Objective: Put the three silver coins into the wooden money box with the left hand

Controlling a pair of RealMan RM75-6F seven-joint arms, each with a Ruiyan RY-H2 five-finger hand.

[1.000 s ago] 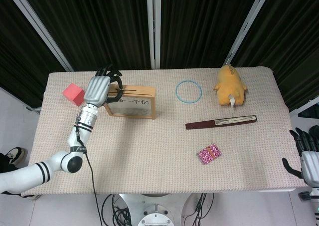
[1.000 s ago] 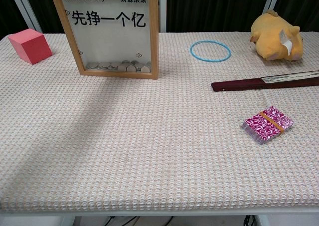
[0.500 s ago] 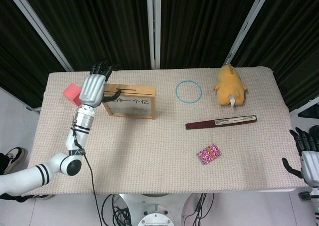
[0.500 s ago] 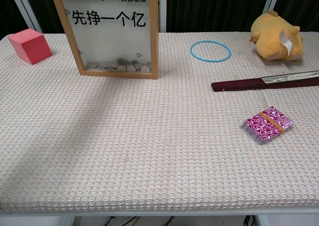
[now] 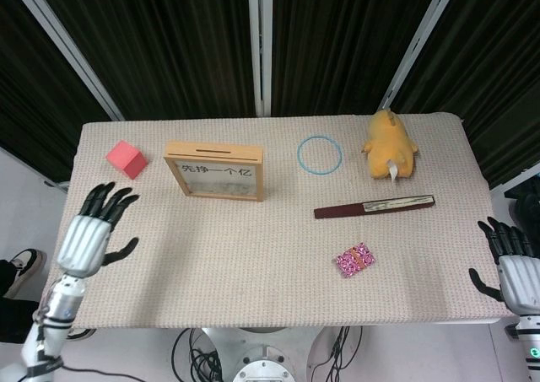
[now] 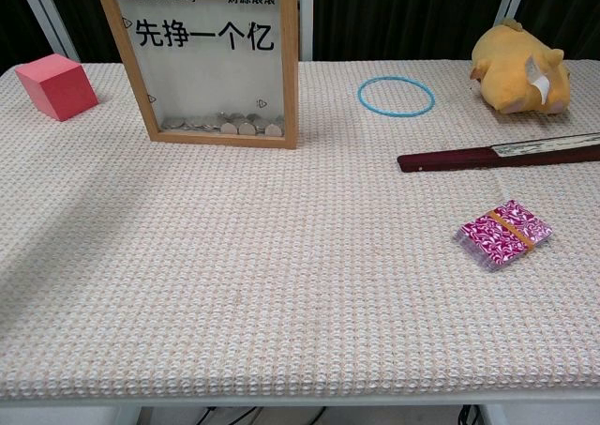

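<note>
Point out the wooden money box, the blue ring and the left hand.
wooden money box (image 6: pixel 208 68): chest view, on its clear front pane.
blue ring (image 5: pixel 339 150): head view, on the right side of the hoop itself.
left hand (image 5: pixel 84 237): head view, on the back of the hand.

coins (image 6: pixel 222 124) lie in the money box (image 5: pixel 216 170), cube (image 5: pixel 125 159) to its left, ring (image 5: pixel 319 155) and plush toy (image 5: pixel 391 144) to its right.

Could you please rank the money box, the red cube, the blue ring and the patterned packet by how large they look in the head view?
1. Money box, clearly largest.
2. Blue ring, by outline.
3. Red cube and patterned packet look alike; I would not rank them.
</note>
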